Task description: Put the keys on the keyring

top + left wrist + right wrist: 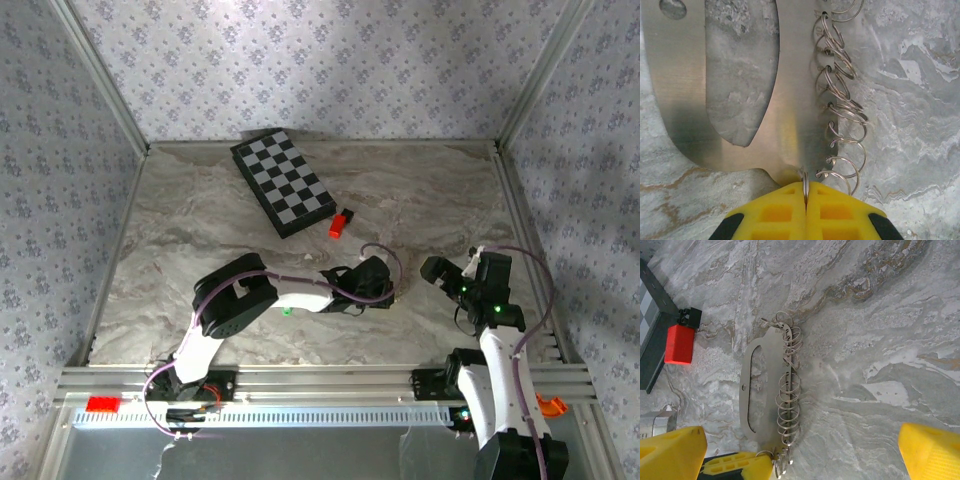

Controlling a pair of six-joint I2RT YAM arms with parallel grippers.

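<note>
Left arm [235, 300], lower left of frame: black joint housings, white link, purple cable [385, 250] alongside, one green light [287, 311]. Right arm [490, 340], lower right: black upper part, white link, purple cable, two green lights. Jaws: yellow ribbed pads [775, 215], black backing.

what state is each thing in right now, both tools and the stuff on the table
left tool, shut, pinching the near end of the keyring
right tool, wide open, holding nothing
keyring, split rings strung along a slotted metal plate, lying on the table
checkerboard, lying flat, clear of both tools
red-and-black block, lying beside the checkerboard, clear of both tools
</note>
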